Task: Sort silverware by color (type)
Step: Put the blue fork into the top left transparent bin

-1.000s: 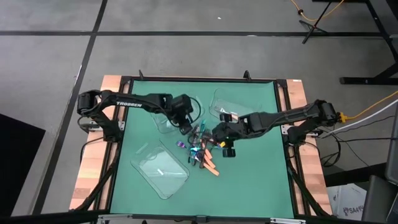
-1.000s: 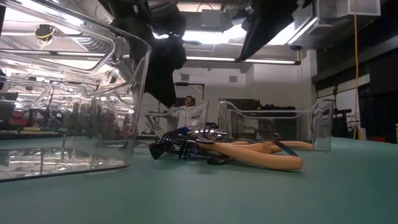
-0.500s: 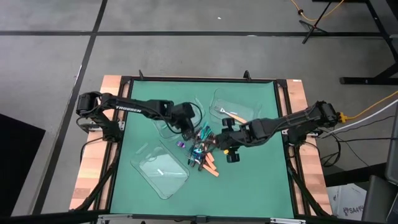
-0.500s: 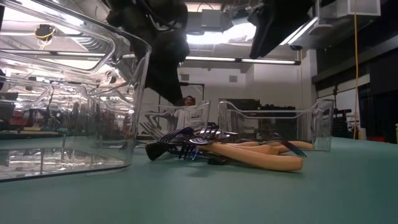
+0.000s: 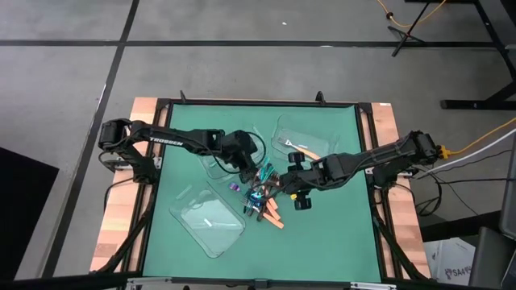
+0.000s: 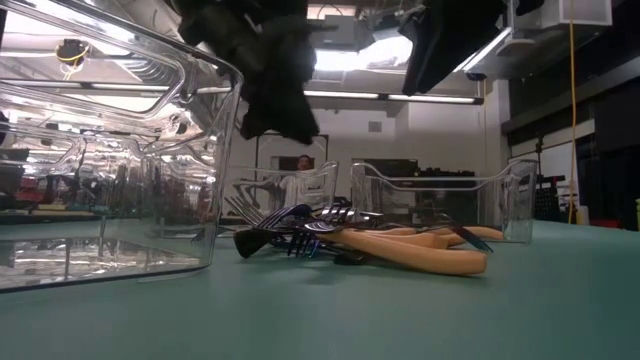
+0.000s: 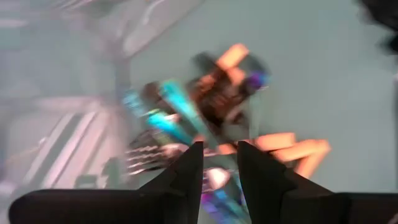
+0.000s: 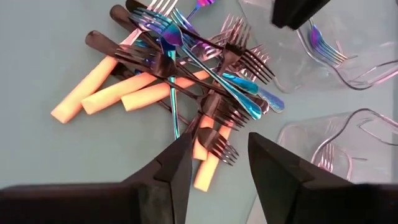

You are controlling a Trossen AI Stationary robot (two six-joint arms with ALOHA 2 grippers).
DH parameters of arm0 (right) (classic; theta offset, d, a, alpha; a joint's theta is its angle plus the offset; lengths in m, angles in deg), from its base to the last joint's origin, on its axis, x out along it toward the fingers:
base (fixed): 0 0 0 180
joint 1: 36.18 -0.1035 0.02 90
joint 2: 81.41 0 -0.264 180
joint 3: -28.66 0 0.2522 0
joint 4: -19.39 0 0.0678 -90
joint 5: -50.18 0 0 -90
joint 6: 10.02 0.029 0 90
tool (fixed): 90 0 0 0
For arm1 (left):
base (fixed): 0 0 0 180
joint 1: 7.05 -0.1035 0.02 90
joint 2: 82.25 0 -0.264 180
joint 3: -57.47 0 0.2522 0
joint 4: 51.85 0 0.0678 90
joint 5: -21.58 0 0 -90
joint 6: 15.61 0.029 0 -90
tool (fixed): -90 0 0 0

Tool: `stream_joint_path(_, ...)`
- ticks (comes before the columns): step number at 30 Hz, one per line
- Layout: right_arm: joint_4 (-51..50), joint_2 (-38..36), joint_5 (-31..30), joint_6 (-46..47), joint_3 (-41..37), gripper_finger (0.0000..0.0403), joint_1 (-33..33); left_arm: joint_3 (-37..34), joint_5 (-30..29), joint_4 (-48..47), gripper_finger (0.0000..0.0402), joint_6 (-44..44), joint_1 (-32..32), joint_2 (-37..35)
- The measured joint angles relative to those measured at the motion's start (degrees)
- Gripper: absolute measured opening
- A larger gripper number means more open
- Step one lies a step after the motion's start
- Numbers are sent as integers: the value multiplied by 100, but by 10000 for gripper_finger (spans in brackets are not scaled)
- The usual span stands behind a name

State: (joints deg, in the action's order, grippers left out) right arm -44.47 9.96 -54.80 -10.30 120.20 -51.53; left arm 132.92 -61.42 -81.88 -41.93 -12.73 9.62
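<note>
Right claw (image 8: 214, 163), released with its two dark fingers (image 8: 177, 168) parted and nothing between them, hangs above the silverware pile (image 8: 186, 81), beside the pile's right edge in the overhead view (image 5: 284, 182). Left claw (image 7: 214, 165), fingers set a narrow gap apart and holding nothing, is poised over the pile's opposite, left edge (image 5: 245, 163). The pile lies at the middle of the green surface (image 5: 322, 234): iridescent blue-teal pieces (image 8: 239, 87), dark forks (image 8: 214, 115) and orange-handled forks (image 8: 106, 93) crossed over one another. Three clear trays ring the pile: one behind it on the left (image 5: 216, 163) holds an iridescent fork (image 8: 323, 46); one behind on the right (image 5: 300, 133) holds an orange-handled piece (image 5: 307, 153); one lies nearer the front left (image 5: 208, 219).
</note>
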Motion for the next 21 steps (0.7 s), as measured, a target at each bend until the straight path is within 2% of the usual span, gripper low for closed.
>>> stream_joint_path(10,105,0,0,-4,2,145,0,0,-45,214,92,-101,583,206)
stream_joint_path(21,317,0,59,-13,2,145,0,0,-66,154,92,-1322,944,555)
